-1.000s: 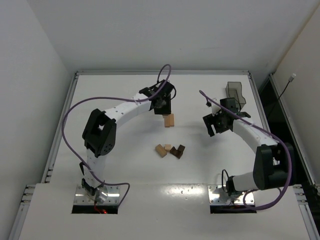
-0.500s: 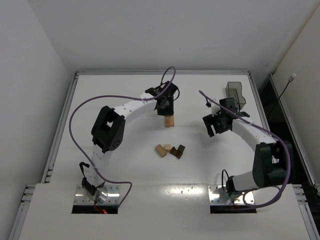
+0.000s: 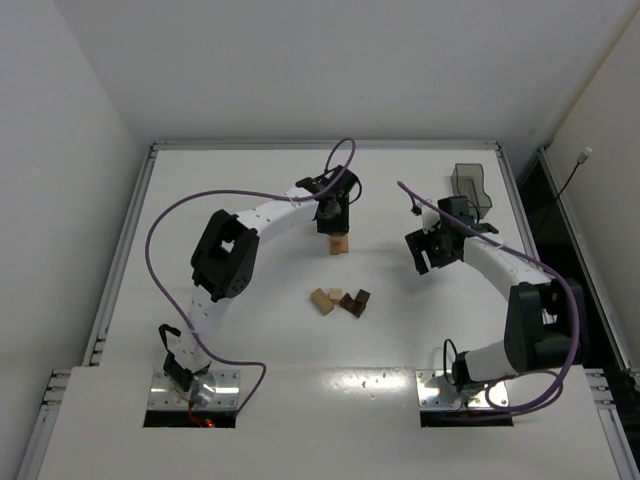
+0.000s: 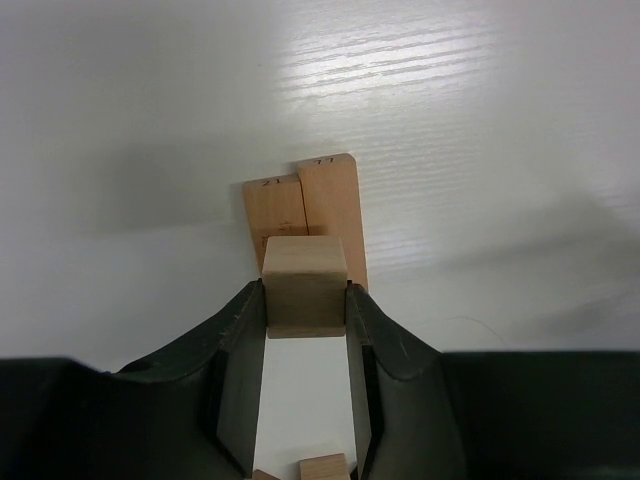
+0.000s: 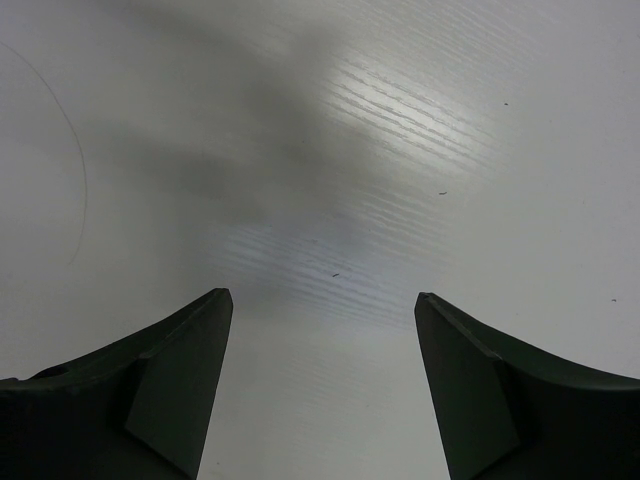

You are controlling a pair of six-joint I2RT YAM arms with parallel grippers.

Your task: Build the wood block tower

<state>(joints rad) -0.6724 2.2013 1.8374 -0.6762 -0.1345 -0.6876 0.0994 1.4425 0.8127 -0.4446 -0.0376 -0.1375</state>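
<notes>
left gripper (image 4: pixel 305 298) clamped on a light tan cube (image 4: pixel 304 270), centre of wrist view, hung right over the tower (image 4: pixel 322 205) start, likely lining up for set-down. loose wood blocks (image 3: pixel 339 298) mid-frame in top view. right gripper (image 5: pixel 322 305) spread wide, empty, over bare table (image 5: pixel 400 150), probably parked clear. tiny marks on tower's far edge, unreadable. no brands.

L arm (image 3: pixel 262 215) stretched fwd, L gripper (image 4: pixel 305 295) pinching wood block (image 4: pixel 304 268), R gripper (image 5: pixel 322 300) wide open
</notes>
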